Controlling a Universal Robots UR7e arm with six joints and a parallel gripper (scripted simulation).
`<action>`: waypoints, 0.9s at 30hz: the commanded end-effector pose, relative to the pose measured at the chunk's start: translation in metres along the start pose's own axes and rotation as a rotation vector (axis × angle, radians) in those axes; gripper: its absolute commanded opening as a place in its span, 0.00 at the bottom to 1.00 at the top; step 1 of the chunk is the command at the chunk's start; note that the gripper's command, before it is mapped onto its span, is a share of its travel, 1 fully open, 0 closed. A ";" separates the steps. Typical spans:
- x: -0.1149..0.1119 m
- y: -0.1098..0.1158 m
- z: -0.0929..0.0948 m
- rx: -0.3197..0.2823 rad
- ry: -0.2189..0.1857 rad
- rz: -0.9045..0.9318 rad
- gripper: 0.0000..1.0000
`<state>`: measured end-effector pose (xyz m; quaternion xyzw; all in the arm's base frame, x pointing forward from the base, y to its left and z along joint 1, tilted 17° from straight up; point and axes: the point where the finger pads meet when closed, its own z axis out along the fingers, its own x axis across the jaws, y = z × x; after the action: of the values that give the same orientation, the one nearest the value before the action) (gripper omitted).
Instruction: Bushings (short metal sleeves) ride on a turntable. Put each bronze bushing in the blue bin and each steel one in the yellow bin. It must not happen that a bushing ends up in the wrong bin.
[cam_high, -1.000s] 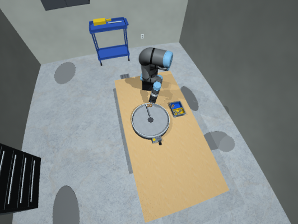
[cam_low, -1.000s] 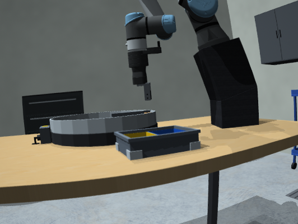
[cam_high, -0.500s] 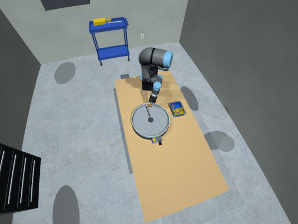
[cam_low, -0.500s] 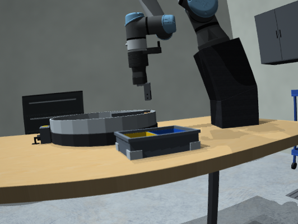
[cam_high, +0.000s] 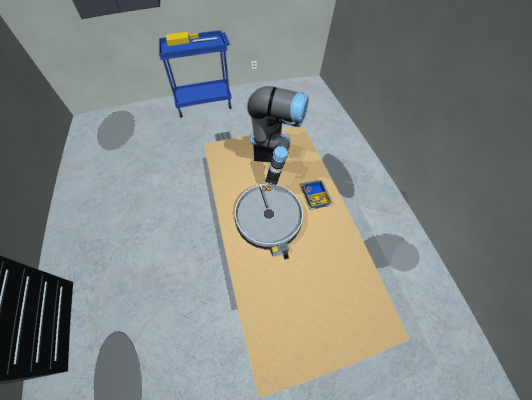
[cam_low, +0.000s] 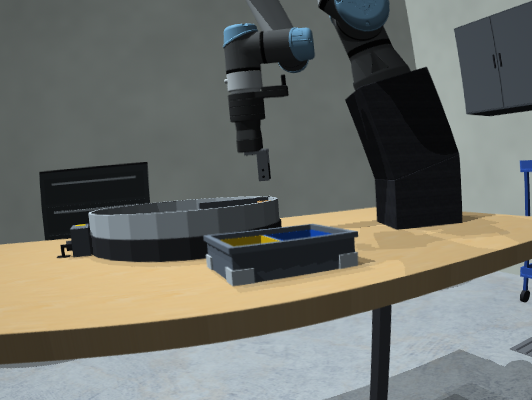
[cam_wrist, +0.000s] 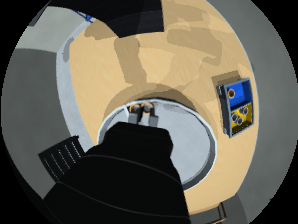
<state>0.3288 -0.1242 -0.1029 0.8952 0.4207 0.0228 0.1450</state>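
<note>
My gripper (cam_low: 263, 178) (cam_wrist: 146, 112) is partly open and empty, pointing down above the rim side of the turntable (cam_high: 285, 226) (cam_low: 150, 226) (cam_wrist: 197, 145) nearest the arm base. Two bronze-coloured bushings sit side by side on the turntable below the fingers: a left one (cam_high: 264, 188) (cam_wrist: 134, 108) and a right one (cam_high: 269, 188) (cam_wrist: 148, 106). The blue bin (cam_high: 317, 187) (cam_low: 305, 234) (cam_wrist: 242, 95) holds one bronze bushing (cam_wrist: 231, 93). The yellow bin (cam_low: 250, 241) (cam_wrist: 247, 123) holds several steel bushings (cam_wrist: 238, 121). In the exterior view, the bins' contents are hidden.
A thin dark bar (cam_high: 264, 197) reaches from the turntable's hub (cam_high: 269, 213) to near the bushings. The turntable has a raised wall. Both bins share a dark tray (cam_low: 290, 260) beside it. A small box with a yellow top (cam_high: 280, 250) (cam_low: 80, 241) stands at the turntable's far side.
</note>
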 end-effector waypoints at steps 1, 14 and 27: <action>0.001 0.000 0.011 -0.005 0.043 -0.042 0.40; 0.002 0.000 0.026 -0.009 0.087 -0.086 0.40; 0.004 0.000 0.037 -0.011 0.115 -0.112 0.40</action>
<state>0.3379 -0.1295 -0.1385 0.8952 0.4215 0.0244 0.1430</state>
